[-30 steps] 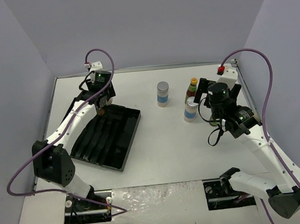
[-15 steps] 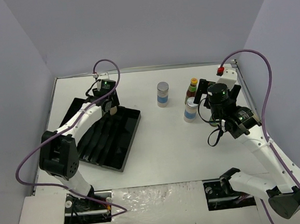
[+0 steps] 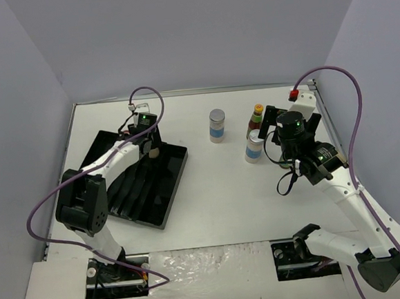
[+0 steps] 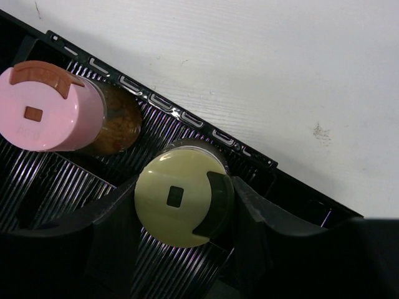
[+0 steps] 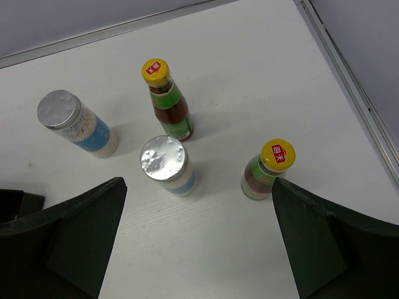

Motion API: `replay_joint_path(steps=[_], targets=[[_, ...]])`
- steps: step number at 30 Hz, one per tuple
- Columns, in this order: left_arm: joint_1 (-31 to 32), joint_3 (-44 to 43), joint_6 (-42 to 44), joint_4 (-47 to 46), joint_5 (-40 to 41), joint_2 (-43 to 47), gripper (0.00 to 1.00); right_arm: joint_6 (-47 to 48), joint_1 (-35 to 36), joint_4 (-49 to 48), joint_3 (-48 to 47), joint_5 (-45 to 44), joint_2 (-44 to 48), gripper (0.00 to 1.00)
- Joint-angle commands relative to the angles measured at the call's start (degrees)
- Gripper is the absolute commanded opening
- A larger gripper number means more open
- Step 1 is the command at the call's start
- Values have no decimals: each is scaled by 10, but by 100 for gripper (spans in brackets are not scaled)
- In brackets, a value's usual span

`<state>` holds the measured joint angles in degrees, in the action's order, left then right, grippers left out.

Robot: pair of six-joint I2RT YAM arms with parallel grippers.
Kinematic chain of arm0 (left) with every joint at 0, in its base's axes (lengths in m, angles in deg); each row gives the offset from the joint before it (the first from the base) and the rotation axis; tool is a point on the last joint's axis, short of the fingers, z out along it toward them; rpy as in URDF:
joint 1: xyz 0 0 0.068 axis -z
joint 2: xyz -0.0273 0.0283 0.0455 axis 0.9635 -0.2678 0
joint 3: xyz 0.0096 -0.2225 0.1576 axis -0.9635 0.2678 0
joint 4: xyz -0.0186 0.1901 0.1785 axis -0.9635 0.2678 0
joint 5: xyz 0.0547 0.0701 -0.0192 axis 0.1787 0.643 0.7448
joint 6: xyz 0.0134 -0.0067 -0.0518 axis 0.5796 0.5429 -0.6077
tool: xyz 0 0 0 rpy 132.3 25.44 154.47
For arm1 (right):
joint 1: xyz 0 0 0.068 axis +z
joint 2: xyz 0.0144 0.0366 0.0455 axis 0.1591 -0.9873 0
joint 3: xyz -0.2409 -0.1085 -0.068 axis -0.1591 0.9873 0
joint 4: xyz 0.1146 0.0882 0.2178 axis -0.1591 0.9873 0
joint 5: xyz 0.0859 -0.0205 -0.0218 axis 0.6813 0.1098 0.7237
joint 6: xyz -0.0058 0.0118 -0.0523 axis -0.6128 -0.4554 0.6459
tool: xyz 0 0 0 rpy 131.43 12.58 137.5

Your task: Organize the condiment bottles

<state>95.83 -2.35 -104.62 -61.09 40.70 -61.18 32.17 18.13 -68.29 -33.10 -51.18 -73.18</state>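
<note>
My left gripper (image 4: 181,215) is shut on a pale-yellow-capped bottle (image 4: 177,200), held upright over the black ridged tray (image 3: 163,194) near its far rim. A pink-capped bottle (image 4: 43,107) stands in the tray just to its left. From above, the left gripper (image 3: 151,147) sits over the middle of the tray's far rim. My right gripper (image 5: 198,194) is open above the table. Ahead of it stand two silver-lidded bottles (image 5: 165,165) (image 5: 73,123) and two dark yellow-capped bottles with green labels (image 5: 168,99) (image 5: 267,169). None of them is between its fingers.
The tray's slotted far rim (image 4: 187,118) runs diagonally just beyond the held bottle, with white table past it. A raised table edge (image 5: 349,81) runs close to the right of the bottle group. Purple walls enclose the table on three sides.
My left gripper has lowered the yellow-capped bottle toward the tray's far rim, and the arm has come down with it. The right arm and the standing bottles have not moved.
</note>
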Motion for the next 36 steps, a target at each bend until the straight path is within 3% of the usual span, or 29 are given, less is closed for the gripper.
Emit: replay_joint_path(steps=[1,4,10,13,19,25,28,33,36], targets=[[-2,-4,7,-56,0,12,11,0,-4,-24,1,-10,2,100],[-2,6,10,-65,-3,12,25,1,-5,-24,0,-13,4,100],[0,20,11,-71,-6,25,69,0,-4,-24,2,-8,5,100],[5,25,13,-68,-1,47,80,2,-5,-24,4,-7,9,100],[30,15,26,-26,24,110,82,0,-4,-22,5,-3,15,100],[115,-49,54,21,34,170,84,1,-5,-21,3,-13,11,100],[136,-119,58,52,20,126,85,1,-6,-16,-4,-23,8,100],[154,-333,69,126,-41,-19,88,-13,-10,1,-15,-11,19,100],[168,-458,85,184,-37,-129,88,-18,-11,12,-20,-5,28,100]])
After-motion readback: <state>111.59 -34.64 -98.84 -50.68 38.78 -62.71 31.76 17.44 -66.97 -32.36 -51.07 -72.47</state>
